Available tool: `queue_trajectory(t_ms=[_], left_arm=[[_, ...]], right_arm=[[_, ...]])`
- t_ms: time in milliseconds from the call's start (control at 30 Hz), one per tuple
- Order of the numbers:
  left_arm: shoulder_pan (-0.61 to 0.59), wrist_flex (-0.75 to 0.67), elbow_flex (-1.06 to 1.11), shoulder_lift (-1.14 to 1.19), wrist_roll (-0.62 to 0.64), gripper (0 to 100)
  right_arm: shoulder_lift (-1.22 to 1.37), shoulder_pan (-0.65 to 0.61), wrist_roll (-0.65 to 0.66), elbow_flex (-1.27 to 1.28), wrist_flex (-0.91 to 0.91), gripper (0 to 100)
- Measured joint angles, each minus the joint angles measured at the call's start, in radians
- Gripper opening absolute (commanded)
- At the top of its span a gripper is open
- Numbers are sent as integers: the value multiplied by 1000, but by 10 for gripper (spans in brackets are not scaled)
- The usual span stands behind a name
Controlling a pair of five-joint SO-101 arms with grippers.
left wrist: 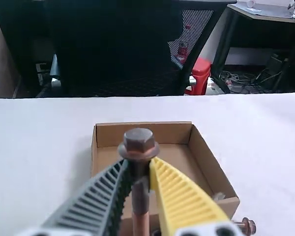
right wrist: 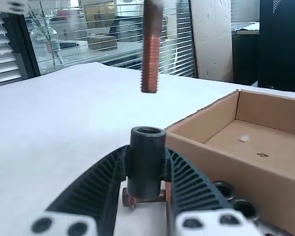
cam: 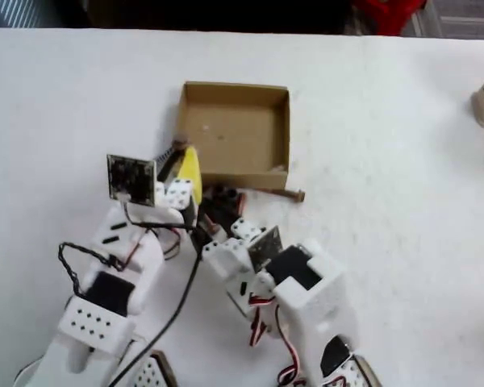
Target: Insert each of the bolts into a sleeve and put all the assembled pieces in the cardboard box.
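So the left gripper (left wrist: pixel 137 167) is pinching a bolt (left wrist: pixel 138 145) head-up and the right gripper (right wrist: pixel 146 153) is squeezing an upright sleeve (right wrist: pixel 146 172), both crowding the near wall of the cardboard box (cam: pixel 235 176). Right wrist view is showing the bolt tip hanging just above the sleeve mouth, not touching; high view is catching a spare bolt (cam: pixel 282 193) along that wall.

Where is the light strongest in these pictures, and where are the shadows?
High view: the table is lit flat and bright, and shadows around the cardboard box are faint. Left wrist view: it is dark behind the bolt, while the table glares white. Right wrist view: daylight comes through blinds beyond the sleeve.
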Motion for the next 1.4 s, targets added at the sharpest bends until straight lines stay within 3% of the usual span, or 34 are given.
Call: queue_trajectory(t_ms=[333, 700, 967, 1233, 1400], left_arm=[[2, 0, 14, 84, 157, 22], [2, 6, 12, 86, 164, 22], [0, 155, -52, 86, 164, 22], [3, 167, -95, 89, 164, 22], [72, 167, -121, 89, 166, 22]], right_arm=[[0, -2, 0, 0, 0, 16], [2, -2, 0, 0, 0, 16], [0, 0, 0, 0, 0, 16], [0, 2, 0, 0, 0, 16], [0, 0, 0, 0, 0, 16]])
